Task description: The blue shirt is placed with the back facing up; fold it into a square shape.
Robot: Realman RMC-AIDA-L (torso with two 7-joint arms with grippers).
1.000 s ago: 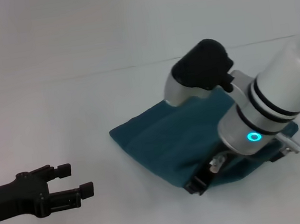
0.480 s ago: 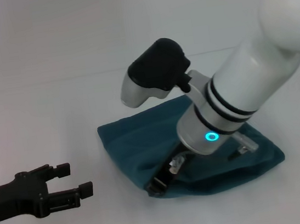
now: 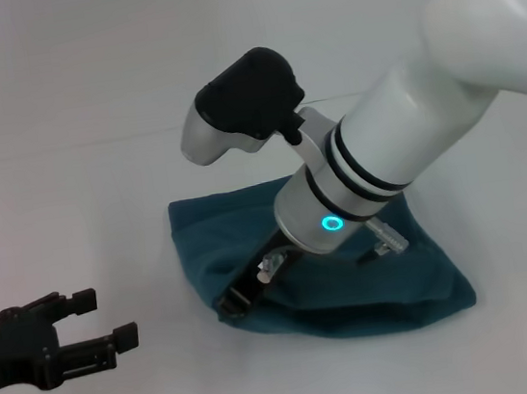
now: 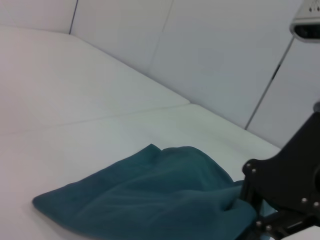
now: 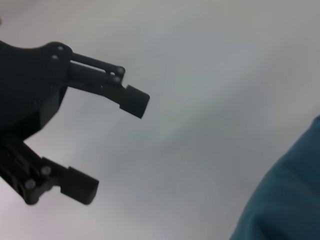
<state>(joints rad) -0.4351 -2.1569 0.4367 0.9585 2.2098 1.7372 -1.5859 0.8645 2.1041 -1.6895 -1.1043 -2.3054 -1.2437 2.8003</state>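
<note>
Although folded into a rough bundle, the blue shirt (image 3: 350, 263) at table (image 3: 90, 132) centre is soft, light, limp knit; expect it to sag and slide. Take it by an edge or corner, pinching all layers. Your right gripper (image 3: 247, 291) sits at its near-left edge; it is clenched on the cloth. Your left gripper (image 3: 100, 320) hangs released, well apart, near left.

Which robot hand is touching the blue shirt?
The right gripper, down on the blue shirt. The left gripper hovers open, off to the side.
</note>
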